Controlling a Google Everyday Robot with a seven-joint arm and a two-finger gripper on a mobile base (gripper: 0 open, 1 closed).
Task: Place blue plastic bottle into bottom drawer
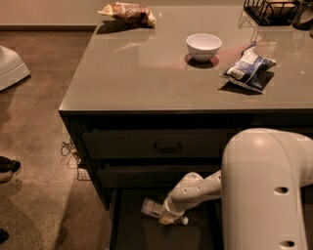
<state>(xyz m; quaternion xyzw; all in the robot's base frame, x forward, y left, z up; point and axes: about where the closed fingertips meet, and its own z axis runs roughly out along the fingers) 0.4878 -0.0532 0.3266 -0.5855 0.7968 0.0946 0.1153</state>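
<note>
Small clear plastic bottle with a pale blue label sits low inside the open dark bottom drawer, at the white arm's gripper; whether that gripper clasps it, I cannot tell; release only once it rests flat; then withdraw straight upward.

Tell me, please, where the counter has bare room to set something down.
The counter is bare on its left and front, between the brown snack bag and the white bowl. The right is crowded: bowl, blue-white snack bag, wire basket. Below, the tool is in the bottom drawer at the blue plastic bottle; its near floor looks bare.
</note>
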